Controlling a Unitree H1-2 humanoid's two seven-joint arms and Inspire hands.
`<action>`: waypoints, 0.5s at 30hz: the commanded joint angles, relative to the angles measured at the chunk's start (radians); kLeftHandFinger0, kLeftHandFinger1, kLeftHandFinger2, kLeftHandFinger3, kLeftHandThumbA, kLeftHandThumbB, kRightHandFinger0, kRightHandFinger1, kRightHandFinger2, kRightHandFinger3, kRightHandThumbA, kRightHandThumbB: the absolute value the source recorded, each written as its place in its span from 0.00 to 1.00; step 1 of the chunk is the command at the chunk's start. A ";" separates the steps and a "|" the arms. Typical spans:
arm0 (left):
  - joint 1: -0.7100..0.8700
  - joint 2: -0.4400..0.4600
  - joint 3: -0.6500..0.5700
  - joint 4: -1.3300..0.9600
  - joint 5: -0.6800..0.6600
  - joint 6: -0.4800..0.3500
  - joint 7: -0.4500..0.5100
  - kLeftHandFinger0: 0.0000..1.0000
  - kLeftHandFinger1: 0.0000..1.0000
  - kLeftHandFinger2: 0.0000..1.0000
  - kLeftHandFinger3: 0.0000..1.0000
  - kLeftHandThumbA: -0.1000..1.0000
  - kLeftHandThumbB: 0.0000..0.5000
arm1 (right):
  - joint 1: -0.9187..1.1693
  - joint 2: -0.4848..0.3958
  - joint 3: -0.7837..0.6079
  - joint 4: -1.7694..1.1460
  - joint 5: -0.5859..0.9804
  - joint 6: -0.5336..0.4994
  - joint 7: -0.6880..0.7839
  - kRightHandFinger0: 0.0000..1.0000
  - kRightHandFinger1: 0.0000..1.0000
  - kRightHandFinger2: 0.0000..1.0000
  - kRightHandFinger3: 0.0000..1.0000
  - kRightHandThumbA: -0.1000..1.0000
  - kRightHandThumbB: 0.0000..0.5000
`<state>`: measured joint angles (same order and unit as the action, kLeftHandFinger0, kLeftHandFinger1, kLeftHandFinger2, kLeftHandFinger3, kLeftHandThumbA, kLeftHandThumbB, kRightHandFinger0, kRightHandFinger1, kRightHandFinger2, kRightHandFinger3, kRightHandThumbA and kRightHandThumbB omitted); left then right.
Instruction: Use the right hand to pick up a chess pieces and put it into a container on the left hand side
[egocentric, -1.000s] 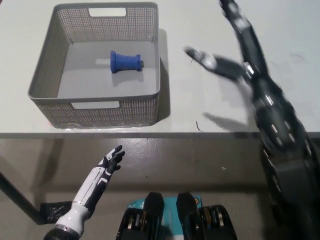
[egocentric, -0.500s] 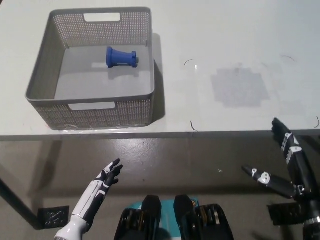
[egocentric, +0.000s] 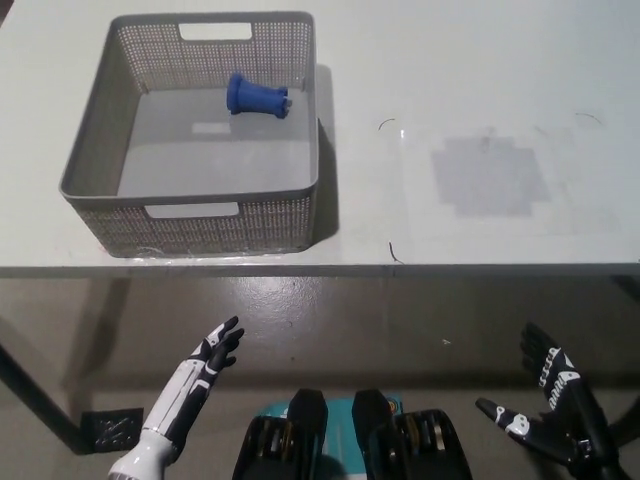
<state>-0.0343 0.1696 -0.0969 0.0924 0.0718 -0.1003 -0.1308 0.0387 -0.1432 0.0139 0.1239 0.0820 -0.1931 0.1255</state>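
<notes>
The blue chess piece (egocentric: 257, 96) lies on its side inside the basket (egocentric: 190, 218), both the right hand (egocentric: 548, 410) and left hand (egocentric: 212, 352) hang spread and empty below the table (egocentric: 480, 110), so little can go wrong unless an arm swings up and knocks the basket.

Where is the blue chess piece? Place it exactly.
In the head view, the blue chess piece lies on its side inside the grey mesh basket, near its far wall, on the table's left part.
</notes>
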 joint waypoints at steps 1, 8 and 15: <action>-0.016 -0.004 0.011 -0.031 -0.006 -0.037 0.007 1.00 1.00 1.00 1.00 1.00 0.39 | -0.025 0.003 0.000 -0.014 0.011 -0.044 0.016 1.00 1.00 1.00 1.00 1.00 0.62; -0.023 -0.001 0.020 -0.040 -0.003 -0.017 0.010 1.00 1.00 1.00 1.00 1.00 0.43 | -0.050 0.004 0.007 -0.010 -0.005 -0.022 0.013 1.00 1.00 1.00 1.00 1.00 0.66; -0.014 -0.006 0.018 -0.036 -0.004 -0.024 0.011 1.00 1.00 1.00 1.00 1.00 0.39 | -0.049 -0.004 0.016 0.000 -0.032 -0.028 0.009 1.00 1.00 1.00 1.00 1.00 0.68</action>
<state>-0.0404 0.1692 -0.0911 0.0905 0.0705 -0.1002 -0.1306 0.0079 -0.1386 0.0254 0.1312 0.0699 -0.1928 0.1260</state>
